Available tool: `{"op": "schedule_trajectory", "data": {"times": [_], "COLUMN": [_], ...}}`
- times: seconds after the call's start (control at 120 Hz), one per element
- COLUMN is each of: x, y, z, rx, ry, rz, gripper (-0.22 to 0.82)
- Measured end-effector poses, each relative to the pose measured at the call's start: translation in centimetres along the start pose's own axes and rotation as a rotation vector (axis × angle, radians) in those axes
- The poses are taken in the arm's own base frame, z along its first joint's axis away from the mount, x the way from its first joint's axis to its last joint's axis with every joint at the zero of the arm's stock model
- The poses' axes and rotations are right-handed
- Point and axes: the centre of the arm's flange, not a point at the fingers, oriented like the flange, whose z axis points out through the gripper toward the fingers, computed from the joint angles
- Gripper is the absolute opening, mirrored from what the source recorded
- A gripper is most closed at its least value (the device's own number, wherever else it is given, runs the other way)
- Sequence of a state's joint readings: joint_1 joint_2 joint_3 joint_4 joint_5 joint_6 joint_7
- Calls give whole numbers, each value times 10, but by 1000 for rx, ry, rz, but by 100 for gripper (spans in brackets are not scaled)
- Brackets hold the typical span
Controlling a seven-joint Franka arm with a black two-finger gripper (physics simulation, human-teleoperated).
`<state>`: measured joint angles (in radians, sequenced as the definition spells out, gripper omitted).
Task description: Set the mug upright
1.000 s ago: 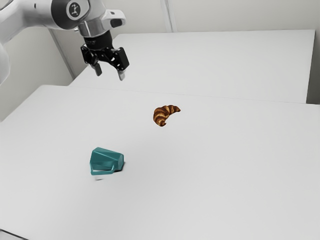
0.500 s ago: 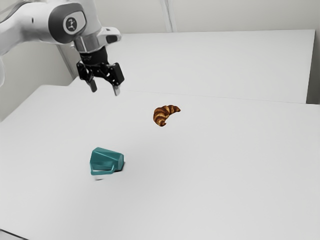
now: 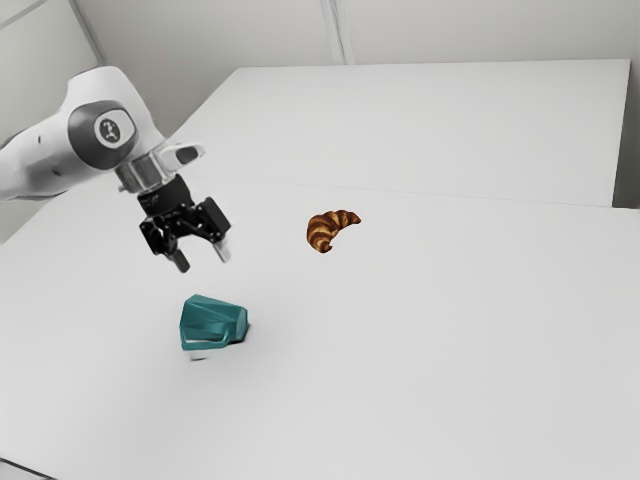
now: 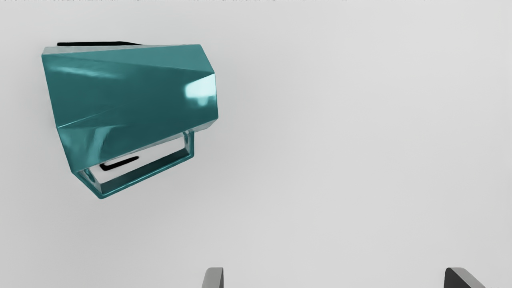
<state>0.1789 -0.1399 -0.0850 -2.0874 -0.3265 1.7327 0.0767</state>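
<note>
Mug (image 3: 205, 318), glossy teal and faceted, lies on its side toward the counter's (image 3: 450, 360) edge at the exterior view's left. Your hand (image 3: 203, 263) hangs near it, released. Ridged brown croissant (image 3: 323, 229) sits nearer the far edge.

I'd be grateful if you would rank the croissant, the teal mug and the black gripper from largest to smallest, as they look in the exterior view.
1. Black gripper, fingers included
2. Teal mug, lying on its side
3. Croissant
</note>
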Motion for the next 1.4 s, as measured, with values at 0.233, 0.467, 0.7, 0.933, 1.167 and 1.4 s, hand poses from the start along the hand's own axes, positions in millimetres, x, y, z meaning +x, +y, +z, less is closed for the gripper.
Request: {"op": "schedule_trajectory", "data": {"times": [0.233,0.467,0.7,0.933,1.167,1.4], "x": [3,10,10,23,31,31], "y": [-61,-126,-189,-204,-203,-197], "z": [16,29,51,87,109,126], "rx": [-156,-291,-359,-427,-496,-613], "ry": [50,121,152,138,139,151], "rz": [48,103,141,210,265,280], "gripper": [60,60,60,60,60,60]}}
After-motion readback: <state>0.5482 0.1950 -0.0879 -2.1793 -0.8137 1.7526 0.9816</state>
